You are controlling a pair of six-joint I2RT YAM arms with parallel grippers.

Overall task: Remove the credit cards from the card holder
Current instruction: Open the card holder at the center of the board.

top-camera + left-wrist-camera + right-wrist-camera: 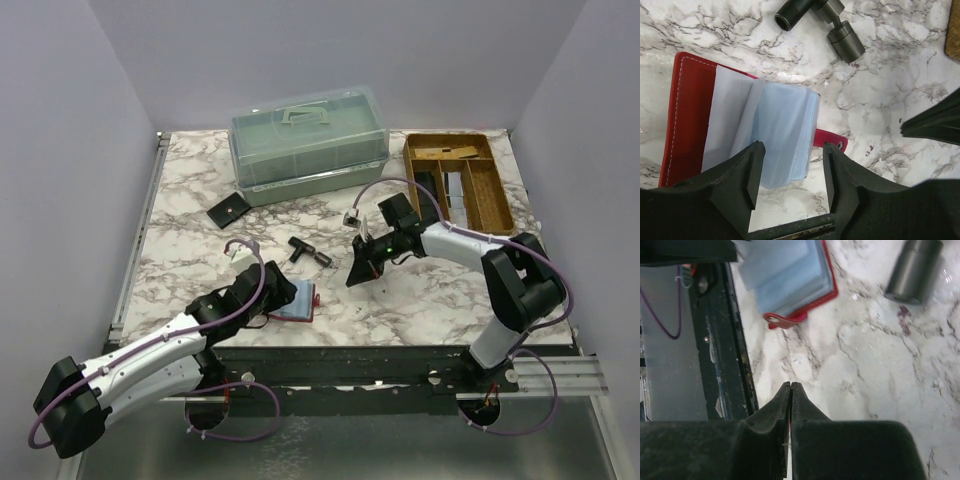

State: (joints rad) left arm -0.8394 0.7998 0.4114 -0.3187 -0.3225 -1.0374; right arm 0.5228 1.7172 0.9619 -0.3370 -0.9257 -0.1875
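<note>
The red card holder (pixel 690 100) lies open on the marble table near its front edge, also seen in the top view (pixel 301 300) and the right wrist view (pixel 812 302). A pale blue stack of plastic sleeves fans up from it beside a white leaf (pixel 730 115). My left gripper (pixel 792 167) is open just above the holder. The stack's lower corner reaches between its fingers without being pinched. My right gripper (pixel 790 386) is shut with nothing visibly in it. It hovers over bare marble to the right of the holder (pixel 360 272).
A black T-shaped metal fitting (pixel 308 252) lies just beyond the holder. A black wallet (pixel 229 210) sits at the left. A clear lidded box (pixel 310 145) stands at the back. A wooden tray (pixel 458 180) is at the back right. The table's dark front rail (pixel 732 365) runs close to both grippers.
</note>
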